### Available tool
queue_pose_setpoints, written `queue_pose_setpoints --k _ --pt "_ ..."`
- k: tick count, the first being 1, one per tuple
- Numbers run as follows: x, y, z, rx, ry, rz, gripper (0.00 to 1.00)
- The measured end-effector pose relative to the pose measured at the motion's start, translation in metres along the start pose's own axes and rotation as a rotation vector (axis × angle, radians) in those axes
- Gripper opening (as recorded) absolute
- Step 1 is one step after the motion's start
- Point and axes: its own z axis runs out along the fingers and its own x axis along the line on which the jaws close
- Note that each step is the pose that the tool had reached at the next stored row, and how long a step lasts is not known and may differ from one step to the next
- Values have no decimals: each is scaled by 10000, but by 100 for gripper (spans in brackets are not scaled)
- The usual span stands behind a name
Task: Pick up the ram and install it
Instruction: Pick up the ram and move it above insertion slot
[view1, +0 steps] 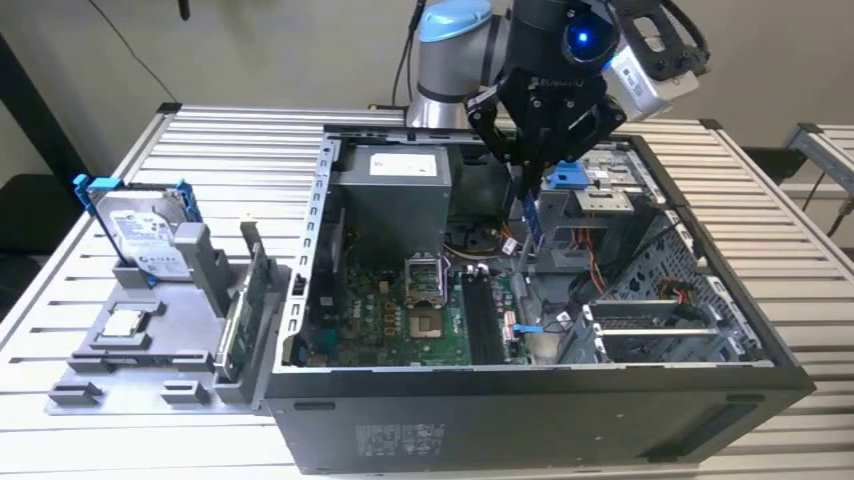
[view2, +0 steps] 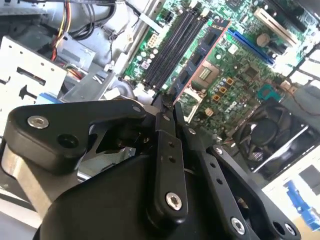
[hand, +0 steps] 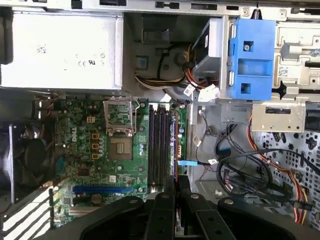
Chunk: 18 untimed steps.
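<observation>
Exterior view first: we are looking at the tool (view1: 534, 168) hanging inside the open computer case (view1: 534, 400). The case is lying on its side on the table (view1: 200, 130), so the motherboard (view1: 387, 325) is facing up toward the arm. The tool is pressed together on the ram (view1: 533, 215), pinching it by one end. The stick is hanging down lengthwise with its free end pointing at the board. It is in the air, off the board, above the area of the memory slots (view1: 481, 315).

In the second wrist view we are seeing the fingers (view2: 165, 145) lying flat against the stick's faces, a grip that is probably keeping it from twisting. The ram (view2: 202, 62) is reaching out from them beside the black memory slots (view2: 175, 45).

In the first wrist view the ram (hand: 176, 150) is showing edge-on as a thin line along the slots (hand: 160, 145), on their side toward the blue drive bracket (hand: 252, 55). Whether it is standing over the outermost slot or just beside it, we cannot quite tell. The slots are appearing empty to us, so we are judging the install not yet done.
</observation>
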Motion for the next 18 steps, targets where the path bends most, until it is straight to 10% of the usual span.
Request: queue_pose_setpoints --k 5,18 --pt "0 0 3 35 10 891 14" --pt "0 6 3 232 -1 930 14"
